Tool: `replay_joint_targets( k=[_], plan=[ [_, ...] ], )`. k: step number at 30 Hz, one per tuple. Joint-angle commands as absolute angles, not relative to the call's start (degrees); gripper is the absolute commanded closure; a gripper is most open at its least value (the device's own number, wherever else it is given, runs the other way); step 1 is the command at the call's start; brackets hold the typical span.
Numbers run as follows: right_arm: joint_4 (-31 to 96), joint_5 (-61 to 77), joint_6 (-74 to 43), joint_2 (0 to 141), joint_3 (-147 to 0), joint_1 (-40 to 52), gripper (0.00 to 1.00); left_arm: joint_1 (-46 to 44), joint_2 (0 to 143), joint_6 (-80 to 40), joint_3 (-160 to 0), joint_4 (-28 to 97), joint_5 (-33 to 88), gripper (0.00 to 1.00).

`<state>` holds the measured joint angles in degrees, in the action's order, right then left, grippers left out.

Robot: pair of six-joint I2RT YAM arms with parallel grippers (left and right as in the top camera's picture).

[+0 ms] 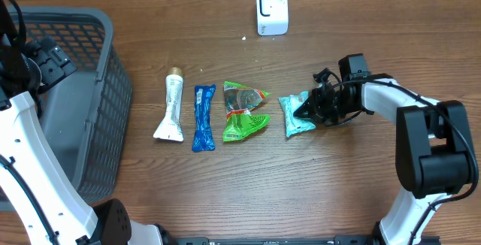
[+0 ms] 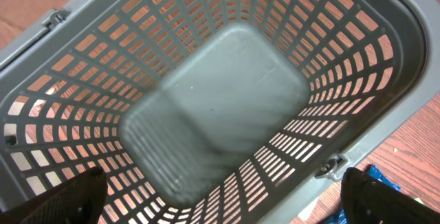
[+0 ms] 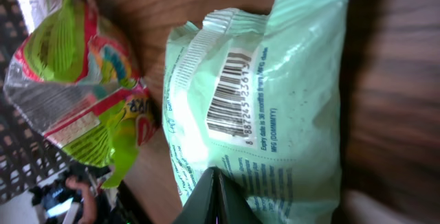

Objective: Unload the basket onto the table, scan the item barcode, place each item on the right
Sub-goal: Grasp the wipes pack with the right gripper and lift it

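1. Barcode (image 3: 228,92) side up: the mint-green packet (image 1: 295,116) lies flat on the wooden table (image 1: 301,192), at the right end of a row of four goods. In the right wrist view its black bars and the digits printed beside them read clearly.
2. Right gripper (image 3: 214,196): fingers pressed together into one dark point resting on top of the packet. From overhead it reaches over the packet's right side. Whether a fold of film is caught between the fingers cannot be told.
3. Neighbours in the row: a green snack bag (image 1: 244,110) just beside the packet, then a blue packet (image 1: 203,117), then a white tube (image 1: 171,108), all lying apart from one another.
4. Scanner (image 1: 271,9): a small white unit standing at the far edge of the table, well apart from the row. Nothing is held in front of it.
5. Grey basket (image 1: 113,95) at the left: its floor shows bare in the left wrist view. The left gripper (image 2: 223,200) hangs above it with its fingers spread wide, holding nothing.
6. Progress, as a judgement: early. The packet has been reached but is not yet lifted, and no barcode faces the scanner. Left to do: get a firm hold, raise the packet, carry it to the scanner and turn the bars toward it.
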<state>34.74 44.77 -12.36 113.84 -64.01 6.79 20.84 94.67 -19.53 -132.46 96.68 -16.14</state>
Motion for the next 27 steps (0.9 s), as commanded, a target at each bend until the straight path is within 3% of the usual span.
replay_joint_targets(
  k=[1,5,10,13,16,21,27],
  plan=[
    [34.9,26.8,-11.8,116.0,-64.2,3.6,0.96,21.0,95.0,-19.3,-132.4,96.8,-16.9,0.0],
    [37.3,28.1,-9.8,115.7,-68.8,1.4,0.89,21.0,95.0,-19.3,-132.4,96.8,-16.9,0.0],
    [49.8,31.9,-3.7,113.8,-82.8,0.7,0.66,21.0,95.0,-19.3,-132.4,96.8,-16.9,0.0],
    [58.5,32.1,-3.4,112.9,-92.6,0.8,0.59,21.0,95.0,-19.3,-132.4,96.8,-16.9,0.0],
    [63.2,32.4,-3.4,112.8,-98.2,2.0,0.58,21.0,95.0,-19.3,-132.4,96.8,-16.9,0.0],
    [61.5,31.1,-6.0,114.3,-97.5,4.9,0.66,21.0,95.0,-19.3,-132.4,96.8,-16.9,0.0],
    [59.7,28.9,-9.7,118.6,-96.6,9.9,0.66,21.0,95.0,-19.3,-132.4,96.8,-16.9,0.01]
  ],
)
